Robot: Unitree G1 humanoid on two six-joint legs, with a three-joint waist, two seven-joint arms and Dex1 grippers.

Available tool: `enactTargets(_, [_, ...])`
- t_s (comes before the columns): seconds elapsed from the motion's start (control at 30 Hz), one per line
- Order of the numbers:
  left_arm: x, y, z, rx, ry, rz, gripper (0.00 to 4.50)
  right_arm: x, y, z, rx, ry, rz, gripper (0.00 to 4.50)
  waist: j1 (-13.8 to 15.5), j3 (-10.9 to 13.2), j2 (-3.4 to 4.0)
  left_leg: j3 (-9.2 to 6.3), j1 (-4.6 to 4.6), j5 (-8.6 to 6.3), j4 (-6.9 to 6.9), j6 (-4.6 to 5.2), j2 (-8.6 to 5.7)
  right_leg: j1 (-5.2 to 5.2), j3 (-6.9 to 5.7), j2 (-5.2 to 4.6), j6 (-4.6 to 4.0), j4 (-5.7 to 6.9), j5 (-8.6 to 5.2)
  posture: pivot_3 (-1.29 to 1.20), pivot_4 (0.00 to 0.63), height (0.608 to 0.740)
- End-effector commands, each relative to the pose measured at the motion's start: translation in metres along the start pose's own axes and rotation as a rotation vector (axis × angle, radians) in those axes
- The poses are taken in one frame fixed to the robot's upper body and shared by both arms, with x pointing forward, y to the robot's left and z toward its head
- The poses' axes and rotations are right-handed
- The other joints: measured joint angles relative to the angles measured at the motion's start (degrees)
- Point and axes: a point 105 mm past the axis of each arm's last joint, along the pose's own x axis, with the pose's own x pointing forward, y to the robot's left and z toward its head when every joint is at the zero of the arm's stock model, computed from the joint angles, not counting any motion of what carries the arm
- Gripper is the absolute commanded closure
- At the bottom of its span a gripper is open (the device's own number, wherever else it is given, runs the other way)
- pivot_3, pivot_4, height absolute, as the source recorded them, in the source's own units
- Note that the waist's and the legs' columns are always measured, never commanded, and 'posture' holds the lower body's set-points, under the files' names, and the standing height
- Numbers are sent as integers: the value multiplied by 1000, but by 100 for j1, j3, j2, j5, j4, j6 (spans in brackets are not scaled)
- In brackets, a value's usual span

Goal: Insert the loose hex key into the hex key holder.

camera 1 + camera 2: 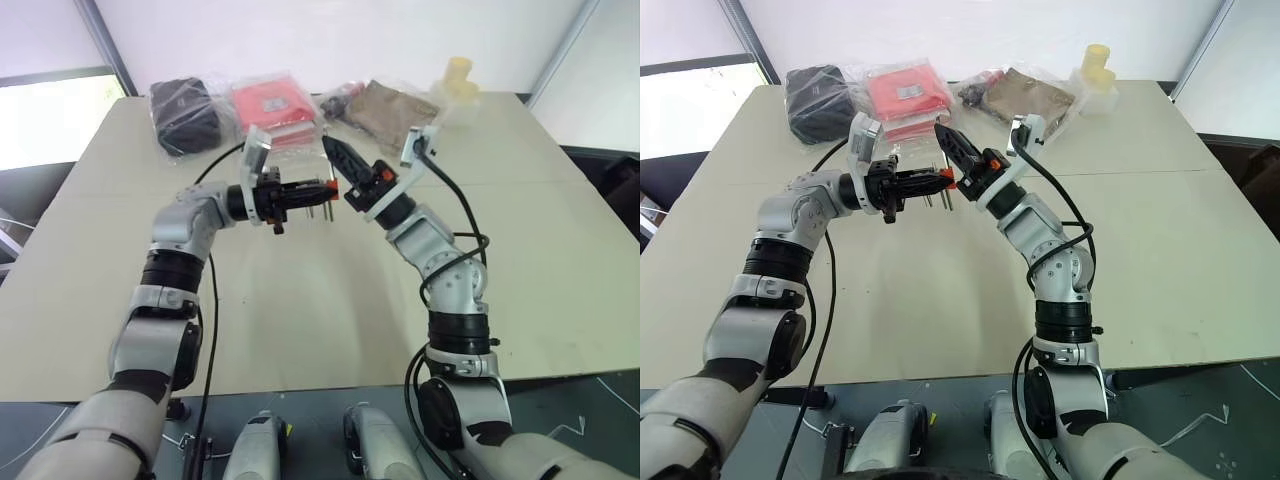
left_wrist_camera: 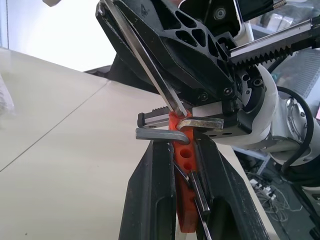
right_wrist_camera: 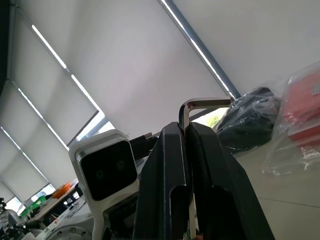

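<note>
Orange-red plastic marks the hex key holder [image 2: 183, 160], clamped between the two black fingers of the left end effector [image 1: 300, 193] and held in the air above the tabletop [image 1: 330, 300], with a few short keys hanging below it. Near the holder's outer end, the right end effector [image 1: 958, 150] is clenched on the loose hex key [image 2: 150, 65]. In the left wrist view the long shank runs between the right fingers down to the holder's end, beside a row of round sockets. In the right wrist view the bent end [image 3: 202, 102] pokes out past the fingertips.

The step in hand looks like the insertion itself, and the work lies in alignment. The shank should be brought in line with the axis of an empty socket before any push, since a tilted rod is likely to jam on the rim or skate across the plastic. A slow, straight feed seems best, with the holder kept rigid by the left end effector so it cannot twist in its grip. Whether the tip has already entered a socket I cannot tell.

Both arms are raised and bent inward toward the holder. The left forearm lies roughly level, pointing across at the right one. The right forearm climbs from below the holder, its end effector angled up and toward the left.
</note>
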Motion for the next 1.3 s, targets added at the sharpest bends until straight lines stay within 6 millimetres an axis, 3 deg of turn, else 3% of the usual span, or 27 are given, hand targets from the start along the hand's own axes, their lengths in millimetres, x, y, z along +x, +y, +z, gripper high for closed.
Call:
enactTargets(0.03, [1, -5, 19, 47, -50, -22, 4500, 0, 1, 8, -27, -26, 8, 4476, 0, 0, 0, 0, 0, 0, 0, 0, 0, 0, 0, 0, 0, 0, 0, 0, 150, 740])
enactTargets(0.4, [-1, -9, 24, 1, -89, -33, 4500, -1, -6, 10, -52, -38, -8, 4476, -2, 0, 0, 0, 0, 0, 1, 0, 0, 0, 0, 0, 0, 1, 0, 0, 150, 740])
enactTargets(1.3, [-2, -7, 42, -57, -174, -22, 4500, -14, 2, -1, -144, -2, 82, 4476, 2, 0, 0, 0, 0, 0, 3, 0, -1, 0, 0, 0, 0, 2, 0, 0, 150, 740])
